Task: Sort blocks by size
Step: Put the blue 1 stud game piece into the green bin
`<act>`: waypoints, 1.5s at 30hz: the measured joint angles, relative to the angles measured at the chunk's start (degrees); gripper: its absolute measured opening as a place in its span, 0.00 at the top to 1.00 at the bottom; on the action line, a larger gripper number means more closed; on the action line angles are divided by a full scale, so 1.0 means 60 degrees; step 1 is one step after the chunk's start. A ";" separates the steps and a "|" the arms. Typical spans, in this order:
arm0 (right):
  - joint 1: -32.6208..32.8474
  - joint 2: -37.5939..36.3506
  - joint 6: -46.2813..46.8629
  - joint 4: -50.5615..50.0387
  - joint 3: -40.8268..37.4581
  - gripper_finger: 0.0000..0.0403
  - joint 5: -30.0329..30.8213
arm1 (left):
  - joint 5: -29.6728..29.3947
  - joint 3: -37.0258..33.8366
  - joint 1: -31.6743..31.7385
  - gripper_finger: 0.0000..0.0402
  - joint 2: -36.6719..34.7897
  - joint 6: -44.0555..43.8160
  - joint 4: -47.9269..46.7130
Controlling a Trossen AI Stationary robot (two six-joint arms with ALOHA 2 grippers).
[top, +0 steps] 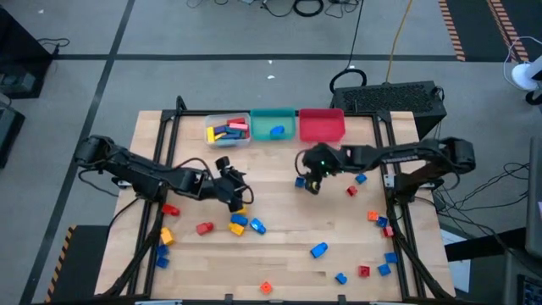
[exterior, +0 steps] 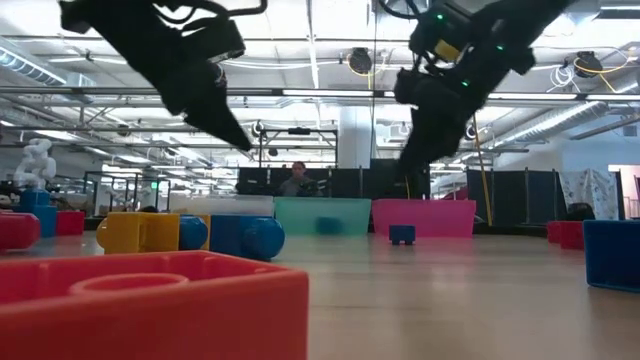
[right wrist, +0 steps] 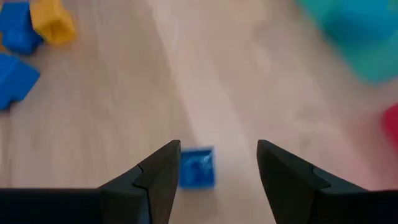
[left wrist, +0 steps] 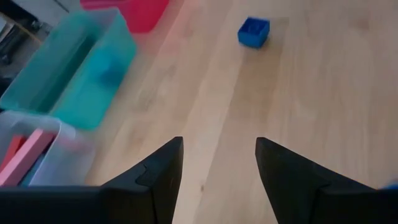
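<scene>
Blocks lie scattered over the wooden table (top: 279, 212). Three bins stand along the far edge: a clear bin (top: 227, 129) with several long blocks in it, a teal bin (top: 273, 124) and a red bin (top: 322, 124). My right gripper (right wrist: 219, 149) hangs open above a small blue cube (right wrist: 198, 167), which rests flat on the table just short of the teal and red bins (top: 300, 181). My left gripper (left wrist: 219, 146) is open over bare wood left of centre (top: 237, 193), clear of the table, with a yellow and blue group of blocks (top: 239, 222) just nearer.
A red block (top: 204, 228), a blue block (top: 318, 250) and an orange one (top: 266, 287) lie toward the near edge. More blocks lie by the right frame rail (top: 381, 222) and the left one (top: 164, 237). A big red block (exterior: 150, 310) fills the low view's foreground.
</scene>
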 joint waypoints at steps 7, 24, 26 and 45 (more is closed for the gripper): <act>0.1306 0.0029 0.1230 -0.0006 -0.0448 0.51 0.1109 | 0.0686 0.0000 0.0598 0.50 0.0000 0.0686 0.0637; 0.3205 0.0781 0.1719 0.2171 -0.0457 0.51 0.1658 | 0.1085 0.0008 0.0838 0.50 0.2201 0.0884 0.2644; 0.3174 0.0889 0.1590 0.2139 -0.0458 0.51 0.1661 | 0.1305 0.0007 0.0838 0.50 0.2398 0.0877 0.2607; 0.2093 0.1685 -0.0155 0.1684 -0.0476 0.24 0.2871 | 0.1969 0.0007 0.0831 0.50 0.2630 0.0866 0.3245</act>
